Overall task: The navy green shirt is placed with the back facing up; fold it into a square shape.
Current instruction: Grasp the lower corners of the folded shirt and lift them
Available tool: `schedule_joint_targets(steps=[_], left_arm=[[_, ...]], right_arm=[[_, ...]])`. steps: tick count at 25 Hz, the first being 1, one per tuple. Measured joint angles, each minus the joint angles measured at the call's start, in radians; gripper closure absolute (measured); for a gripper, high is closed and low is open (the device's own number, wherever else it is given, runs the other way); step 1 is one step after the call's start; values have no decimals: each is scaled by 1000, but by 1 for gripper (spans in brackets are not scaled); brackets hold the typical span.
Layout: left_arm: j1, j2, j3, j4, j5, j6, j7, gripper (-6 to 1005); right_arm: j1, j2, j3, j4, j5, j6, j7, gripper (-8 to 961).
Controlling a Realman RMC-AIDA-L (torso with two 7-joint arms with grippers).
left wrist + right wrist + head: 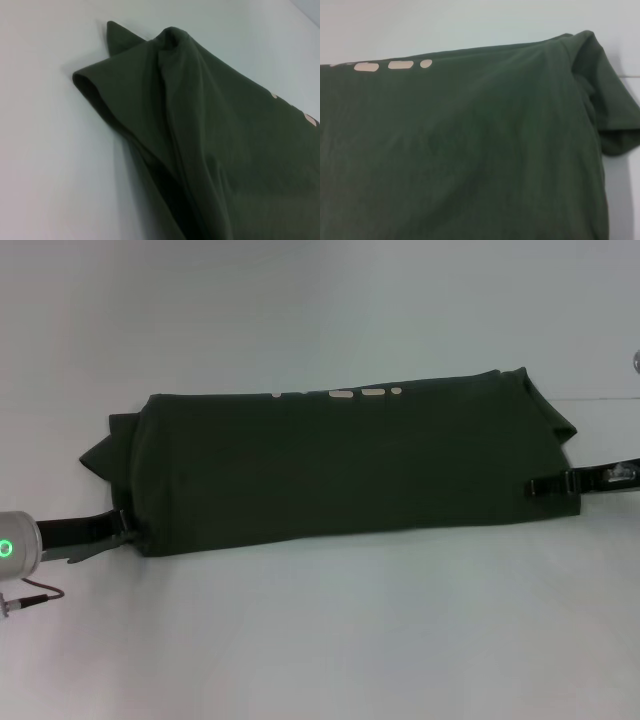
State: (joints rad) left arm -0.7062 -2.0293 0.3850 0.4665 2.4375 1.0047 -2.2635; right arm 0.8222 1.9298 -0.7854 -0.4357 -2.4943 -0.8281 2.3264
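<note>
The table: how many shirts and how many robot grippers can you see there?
Shirts: 1, the navy green shirt, folded lengthwise on the white table.
Grippers: 2, the left gripper at the shirt's left end, the right gripper at its right end.
Total: 3

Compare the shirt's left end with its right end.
On the navy green shirt, the left end shows a sleeve point jutting outward; the right end shows a pointed sleeve fold. The left end effector sits at the near corner, the right end effector close to the other near corner. Both lie on the table.
</note>
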Motion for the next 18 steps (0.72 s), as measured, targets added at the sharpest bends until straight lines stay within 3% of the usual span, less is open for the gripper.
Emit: schedule_joint_targets(steps=[18], left_arm=[[2, 0, 0, 2, 0, -3, 3, 992]], right_arm=[[2, 19, -14, 14, 0, 39, -1, 172]])
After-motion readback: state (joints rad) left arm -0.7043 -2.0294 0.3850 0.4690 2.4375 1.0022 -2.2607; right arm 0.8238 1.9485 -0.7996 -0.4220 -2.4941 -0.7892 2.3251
